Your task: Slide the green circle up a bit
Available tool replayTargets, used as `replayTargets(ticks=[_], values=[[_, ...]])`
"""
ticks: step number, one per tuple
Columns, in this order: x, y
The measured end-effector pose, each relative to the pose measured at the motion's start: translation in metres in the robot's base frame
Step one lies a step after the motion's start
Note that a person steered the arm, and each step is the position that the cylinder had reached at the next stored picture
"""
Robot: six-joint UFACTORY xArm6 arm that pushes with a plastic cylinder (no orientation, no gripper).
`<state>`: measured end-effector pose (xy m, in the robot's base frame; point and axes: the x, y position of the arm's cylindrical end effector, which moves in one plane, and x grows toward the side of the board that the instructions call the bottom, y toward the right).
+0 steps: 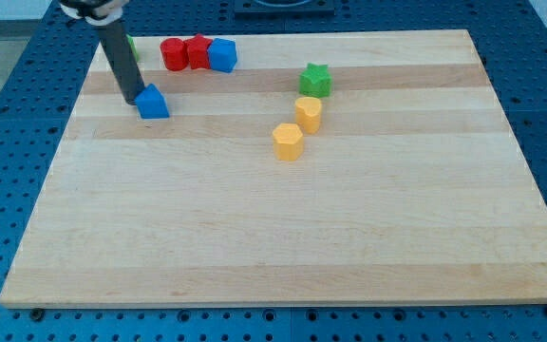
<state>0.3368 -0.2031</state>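
Observation:
Only a sliver of a green block (132,45), likely the green circle, shows at the board's top left; the dark rod hides most of it. My tip (131,101) rests on the board below that green block. It is just left of a blue block (153,102) and touching or almost touching it.
A red block (174,53), a red star (198,50) and a blue block (222,55) sit in a row at the view's top. A green star (315,80) and two yellow blocks (309,113) (288,141) lie near the middle. The wooden board (283,247) has edges on all sides.

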Motion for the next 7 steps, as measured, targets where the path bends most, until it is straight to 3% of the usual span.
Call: replayTargets(ticks=[3, 7], values=[[-0.004, 0.000], [-0.070, -0.057]])
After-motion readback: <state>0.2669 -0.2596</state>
